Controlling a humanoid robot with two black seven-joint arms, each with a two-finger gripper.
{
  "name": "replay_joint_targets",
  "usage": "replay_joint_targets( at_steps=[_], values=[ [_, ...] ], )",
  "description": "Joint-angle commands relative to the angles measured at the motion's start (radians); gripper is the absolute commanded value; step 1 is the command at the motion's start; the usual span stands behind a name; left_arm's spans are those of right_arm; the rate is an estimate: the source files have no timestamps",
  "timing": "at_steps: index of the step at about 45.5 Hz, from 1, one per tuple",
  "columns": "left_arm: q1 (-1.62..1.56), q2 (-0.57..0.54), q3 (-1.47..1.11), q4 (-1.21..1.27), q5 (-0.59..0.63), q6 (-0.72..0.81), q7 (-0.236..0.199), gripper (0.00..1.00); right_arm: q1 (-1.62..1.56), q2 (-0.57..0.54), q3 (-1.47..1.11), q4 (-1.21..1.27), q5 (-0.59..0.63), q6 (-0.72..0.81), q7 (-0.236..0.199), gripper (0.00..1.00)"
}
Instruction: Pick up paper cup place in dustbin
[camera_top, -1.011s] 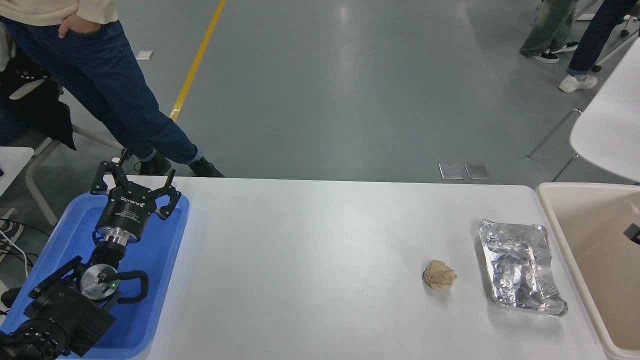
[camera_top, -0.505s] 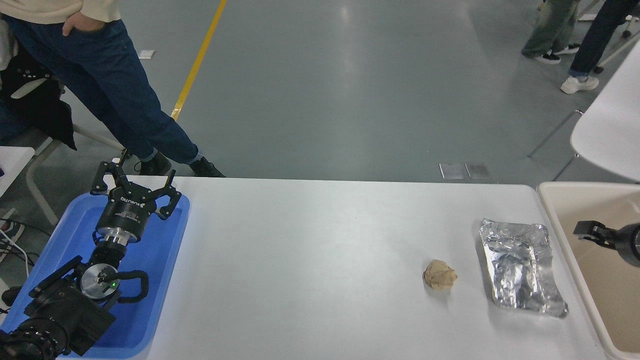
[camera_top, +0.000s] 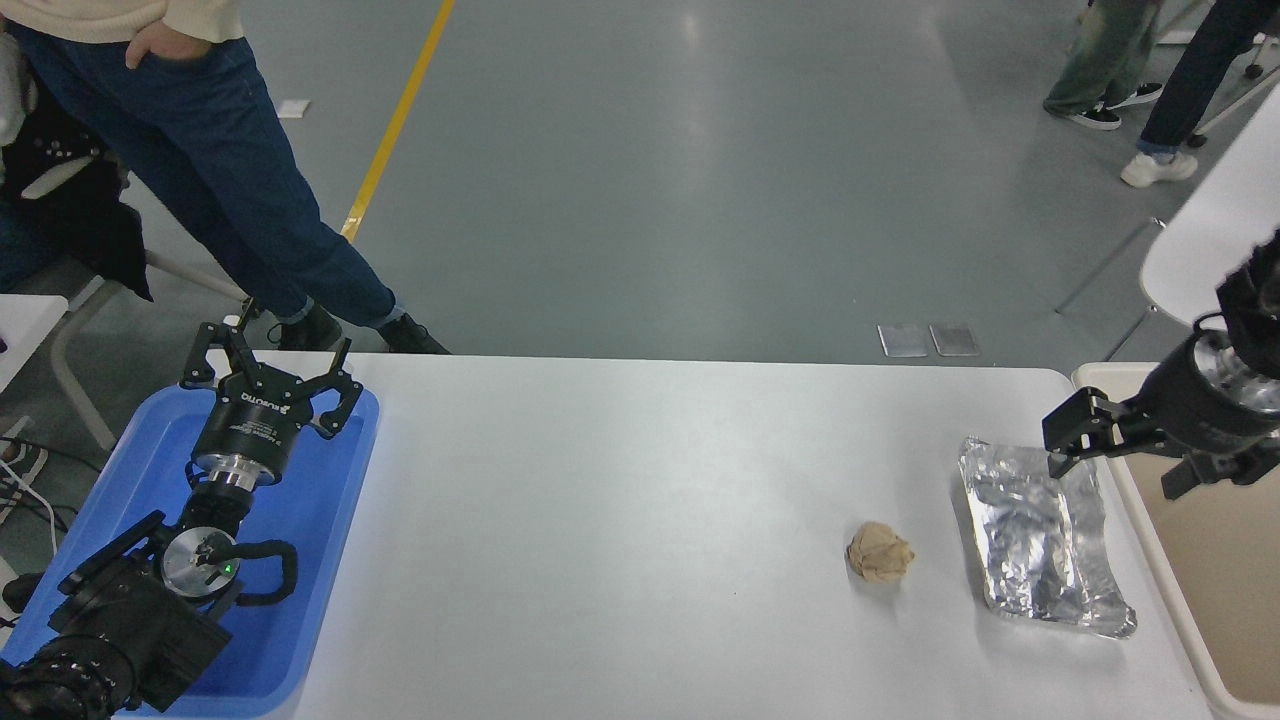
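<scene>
No paper cup shows in the head view. The beige dustbin (camera_top: 1215, 590) stands off the table's right end, cut off by the picture's edge. My right gripper (camera_top: 1120, 455) reaches in from the right edge, above the dustbin's left rim and the foil tray's far right corner. It is open, with nothing between its fingers. My left gripper (camera_top: 270, 372) is parked at the lower left over the blue tray (camera_top: 330, 500), open and empty.
A crinkled silver foil tray (camera_top: 1040, 545) lies near the table's right end, with a crumpled brown paper ball (camera_top: 878, 551) to its left. A person in jeans (camera_top: 230, 170) stands at the far left. A white chair (camera_top: 1205, 260) is behind the dustbin.
My right arm has come in from the right edge, moving left and up over the dustbin to the foil tray's corner. The left arm has not moved.
</scene>
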Motion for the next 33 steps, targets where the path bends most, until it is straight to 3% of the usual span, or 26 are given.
replay_joint_targets(
  at_steps=[1,33],
  values=[
    [0.000,0.000,0.000,0.000,0.000,0.000,0.000,1.00,0.147,0.107,0.035,0.036,0.038,0.055,0.001,1.00],
    [0.000,0.000,0.000,0.000,0.000,0.000,0.000,1.00,0.256,0.162,-0.082,0.030,0.047,0.055,0.006,1.00]
  ],
)
